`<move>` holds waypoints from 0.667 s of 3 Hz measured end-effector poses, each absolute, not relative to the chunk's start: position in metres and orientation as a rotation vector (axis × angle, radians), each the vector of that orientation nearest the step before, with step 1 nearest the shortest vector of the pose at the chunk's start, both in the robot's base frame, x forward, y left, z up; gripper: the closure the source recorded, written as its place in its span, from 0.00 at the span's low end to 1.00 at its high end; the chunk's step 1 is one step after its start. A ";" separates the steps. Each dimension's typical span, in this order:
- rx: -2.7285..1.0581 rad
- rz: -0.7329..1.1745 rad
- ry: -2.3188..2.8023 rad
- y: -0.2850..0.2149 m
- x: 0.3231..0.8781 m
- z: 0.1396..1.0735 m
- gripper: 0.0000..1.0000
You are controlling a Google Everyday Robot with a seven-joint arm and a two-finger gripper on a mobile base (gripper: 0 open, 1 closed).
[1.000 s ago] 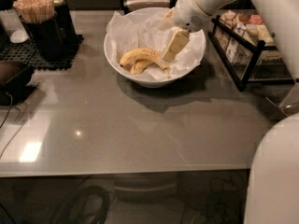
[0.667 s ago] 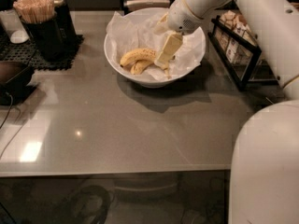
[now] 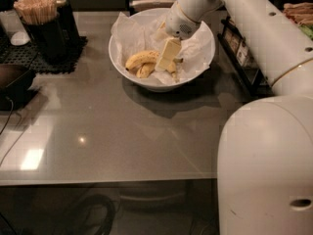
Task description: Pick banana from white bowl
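Camera view: my gripper hangs inside the white bowl, at the three o'clock end of the banana. It is spread open. I'd shift toward nine o'clock, over its middle, avoiding the paper liner.

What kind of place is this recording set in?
Probably an office kitchenette counter: wooden stir sticks, a wire snack rack. The gripper is inside the white bowl, at the banana.

Dim warm light glares off the table; the white bowl, jaws inside, casts a soft shadow.
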State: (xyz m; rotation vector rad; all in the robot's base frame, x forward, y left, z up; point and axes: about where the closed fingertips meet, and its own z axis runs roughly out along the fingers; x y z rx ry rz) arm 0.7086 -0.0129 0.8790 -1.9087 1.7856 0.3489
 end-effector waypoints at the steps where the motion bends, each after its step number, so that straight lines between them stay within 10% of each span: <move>1: -1.895 0.336 1.842 -0.013 0.714 0.869 0.28; 2: -1.867 0.329 1.900 -0.019 0.717 0.860 0.29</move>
